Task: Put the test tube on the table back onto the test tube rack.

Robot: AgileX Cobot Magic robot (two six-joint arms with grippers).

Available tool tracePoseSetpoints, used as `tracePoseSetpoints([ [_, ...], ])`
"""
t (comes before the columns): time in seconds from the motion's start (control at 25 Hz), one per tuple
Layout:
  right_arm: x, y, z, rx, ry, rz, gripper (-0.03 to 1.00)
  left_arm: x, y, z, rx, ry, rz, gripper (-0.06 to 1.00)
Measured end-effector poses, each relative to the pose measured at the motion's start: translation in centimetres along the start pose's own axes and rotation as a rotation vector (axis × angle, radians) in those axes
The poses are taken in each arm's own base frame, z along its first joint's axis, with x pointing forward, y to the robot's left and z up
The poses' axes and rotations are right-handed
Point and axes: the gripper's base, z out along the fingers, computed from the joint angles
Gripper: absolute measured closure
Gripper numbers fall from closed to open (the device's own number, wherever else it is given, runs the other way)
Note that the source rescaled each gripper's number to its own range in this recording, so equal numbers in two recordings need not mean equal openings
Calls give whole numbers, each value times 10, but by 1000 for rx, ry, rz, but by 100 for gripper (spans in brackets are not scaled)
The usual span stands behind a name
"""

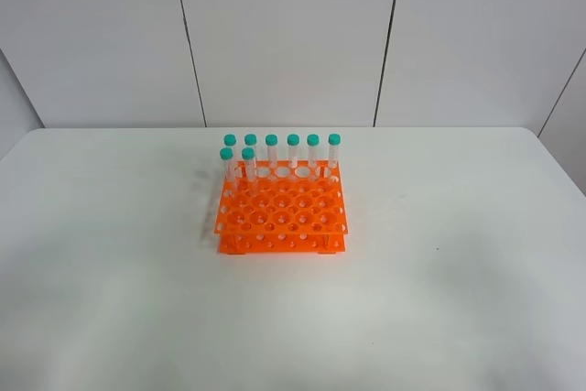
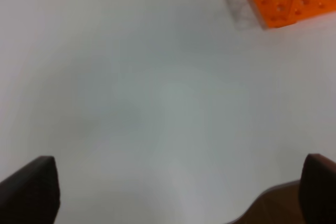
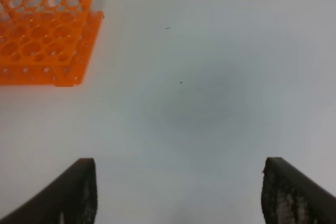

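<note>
Hovering clear, with the rack only partly full

The left gripper (image 2: 176, 187) hangs over bare table (image 1: 458, 272), its jaws spread as wide as they go and nothing between them. Ahead of those jaws and off to one side sits a corner of the test tube rack (image 1: 282, 212), with a faint grey smear beside it that is too blurred to name.

In the high view, eight capped tubes (image 1: 293, 148) stand upright in the rack, six along the back row and two just in front of it at the left end. No test tube can be seen lying on the table, so the one to be returned is probably among those eight; which one cannot be told.

The right gripper (image 3: 178, 182) also stands well open and empty, with the rack well ahead of its jaws and to one side.

Judged from this, the placing step looks done. The next move calls only for checking that smear and keeping both arms away from the rack.
</note>
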Motion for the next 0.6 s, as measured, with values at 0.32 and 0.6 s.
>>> tracePoseSetpoints([
  [0.32, 0, 0, 0, 0, 0, 0, 17, 0, 0, 0, 0, -1, 0, -5],
  [0.6, 0, 0, 0, 0, 0, 0, 17, 0, 0, 0, 0, -1, 2, -5],
])
